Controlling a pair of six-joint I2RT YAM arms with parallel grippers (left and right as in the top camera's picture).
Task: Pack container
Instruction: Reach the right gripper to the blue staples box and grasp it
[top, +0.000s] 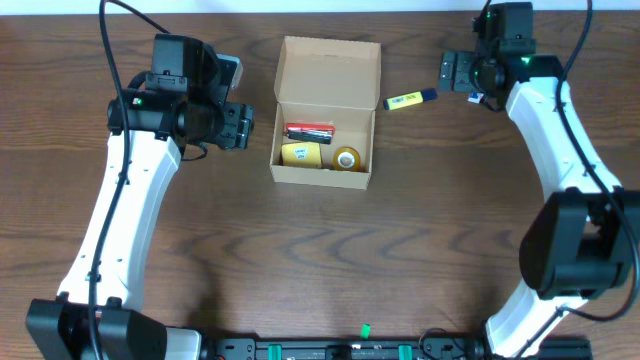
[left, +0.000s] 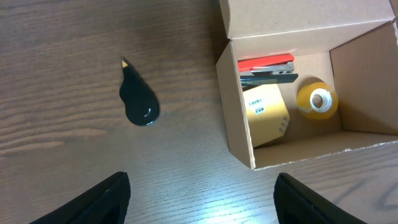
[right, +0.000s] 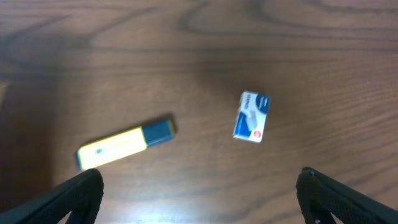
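The tan cardboard container (top: 322, 176) stands open at the table's middle, its flap lid (top: 330, 68) folded back. Inside lie a red and black stapler (top: 308, 131), a yellow box (top: 300, 154) and a yellow tape roll (top: 347, 158). The left wrist view shows the container (left: 234, 118) at the right with the same contents. My left gripper (top: 240, 125) is open and empty just left of the container. My right gripper (top: 452, 72) is open and empty, right of a yellow highlighter (top: 411, 99). In the right wrist view the highlighter (right: 124, 144) lies ahead of the left finger.
A black drop-shaped object (left: 138, 99) lies on the table left of the container, hidden in the overhead view. A small white and blue box (right: 252, 116) lies to the right of the highlighter. The table's back edge runs just behind the lid.
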